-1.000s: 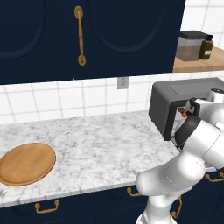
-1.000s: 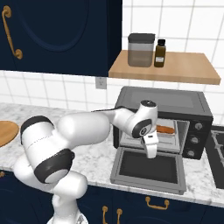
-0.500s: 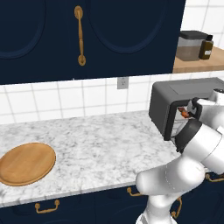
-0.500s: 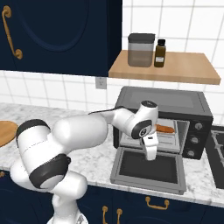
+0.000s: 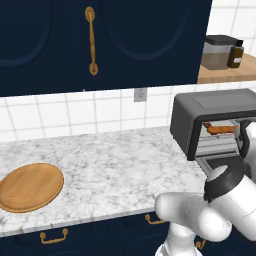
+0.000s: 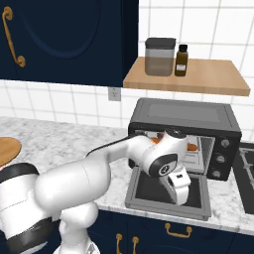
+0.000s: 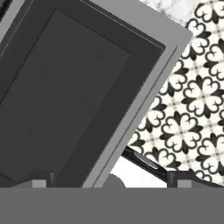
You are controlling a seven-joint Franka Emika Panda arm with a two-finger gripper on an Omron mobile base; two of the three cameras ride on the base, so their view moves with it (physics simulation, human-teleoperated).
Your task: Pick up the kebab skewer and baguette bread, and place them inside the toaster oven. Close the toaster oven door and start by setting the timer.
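The toaster oven (image 6: 184,115) (image 5: 212,112) stands on the counter at the right. The toaster oven door (image 6: 149,191) (image 7: 65,92) lies folded down flat in front of it. On the rack inside rests the orange-brown baguette bread (image 6: 193,147) (image 5: 229,129), with the dark red end of the kebab skewer (image 5: 211,131) beside it. My gripper (image 6: 181,197) (image 7: 111,183) hangs just above the open door near its front edge, pointing down at it. Its jaws are open with nothing between them.
A round wooden plate (image 5: 31,186) lies bare at the counter's left end. A grey canister (image 6: 159,56) and a brown bottle (image 6: 181,60) stand on the wooden shelf above the oven. Patterned floor tiles (image 7: 192,105) show past the door's edge.
My hand has drawn back out of the oven mouth and dropped lower over the door. The jaws stay open. The food inside has not moved.
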